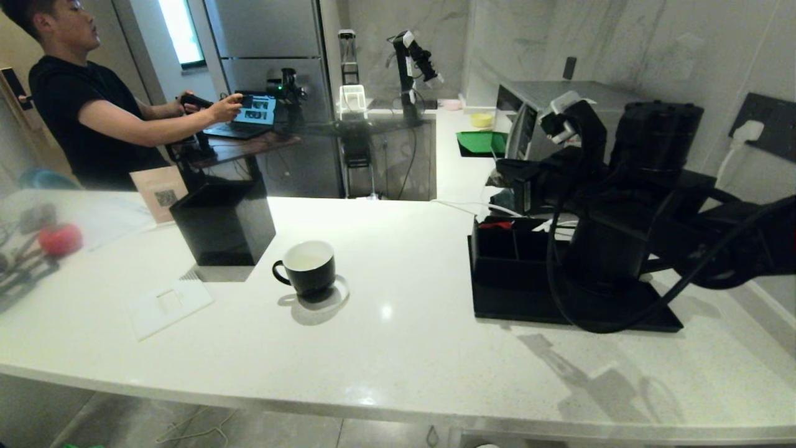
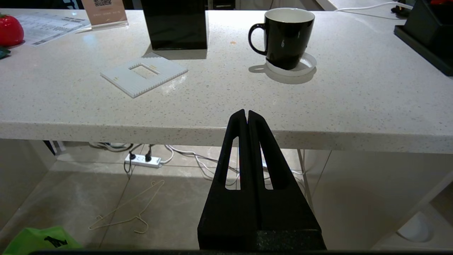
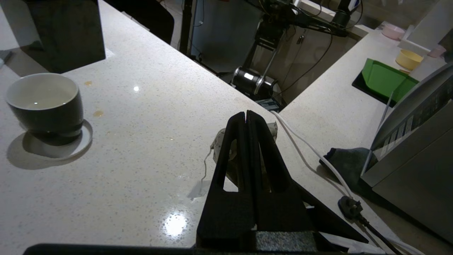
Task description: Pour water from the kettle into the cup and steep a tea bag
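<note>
The cup (image 1: 306,266), glossy black with a white inside, stands on a white coaster mid-counter; the cup (image 3: 44,102) also shows in the right wrist view. At the right, the tall black kettle (image 1: 659,140) stands on a black tray (image 1: 516,308), and my right arm (image 1: 715,239) crosses in front of it. My right gripper (image 3: 246,113) is shut on the tea bag above the counter. The tea bag (image 3: 221,141) hangs from its fingertips, half hidden, with its thin string (image 3: 205,166) trailing. My left gripper (image 2: 246,112) is shut and parked before the counter's front edge.
A black square box (image 1: 224,221) and a white ridged tile (image 1: 169,305) sit left of the cup. A white cable (image 3: 311,152), a black plug (image 3: 348,207), a dark cloth (image 3: 348,163) and a grey appliance (image 3: 417,141) crowd the right. A person (image 1: 81,106) stands at the back left.
</note>
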